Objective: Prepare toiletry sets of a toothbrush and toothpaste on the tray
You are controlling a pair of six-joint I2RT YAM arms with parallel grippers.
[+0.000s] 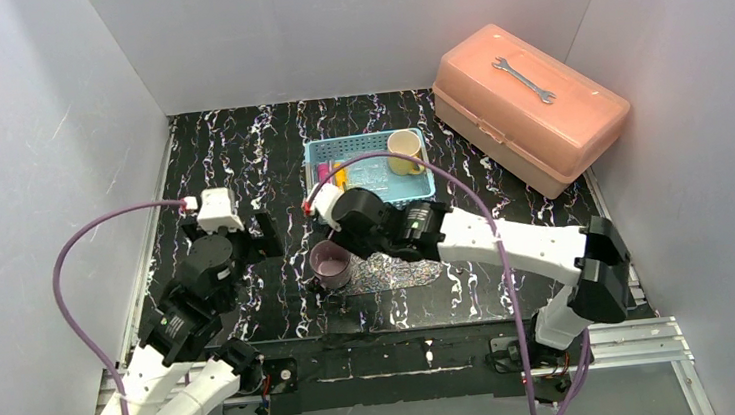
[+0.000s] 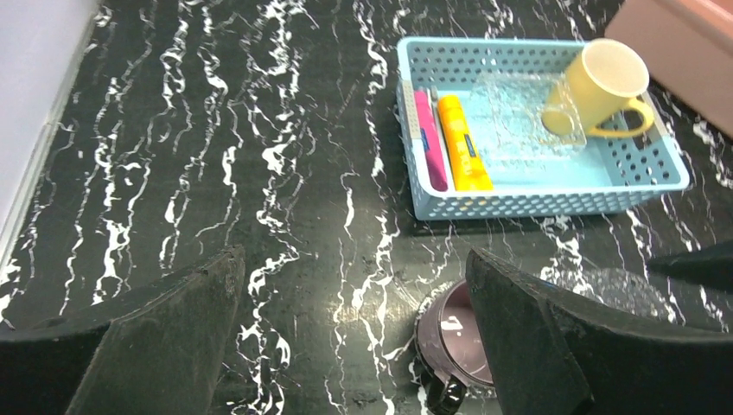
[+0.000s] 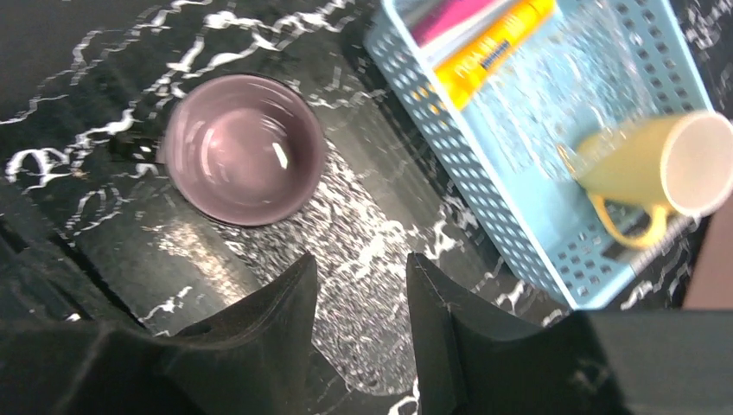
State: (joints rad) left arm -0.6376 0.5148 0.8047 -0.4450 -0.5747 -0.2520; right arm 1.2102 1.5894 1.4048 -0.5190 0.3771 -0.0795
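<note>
The tray (image 1: 404,272) is flat, clear and sparkly, with a bumpy top. It lies on the black table (image 2: 259,130) with white squiggles, right under the right claw (image 3: 361,264). That claw's two dark fingers are a little apart and hold nothing. One round, smooth purple cup (image 3: 245,149) stands just beside this claw. It is empty.

Past the claw is one blue basket (image 2: 519,205), made of plastic with lots of little holes. In it are two tubes side by side: one yellow tube (image 2: 462,143) and one pink tube (image 2: 430,138). Thin pale toothbrushes (image 2: 411,108) lie by the pink one; I cannot count them. One yellow cup (image 2: 601,86) stands upright in there too, by another clear bumpy plastic piece (image 2: 519,125).

The left claw (image 2: 354,259) is wide open and holds nothing. The basket is well ahead of it.

One pink box (image 1: 536,117) with one grey wrench (image 1: 524,79) on its lid sits far from both claws.
</note>
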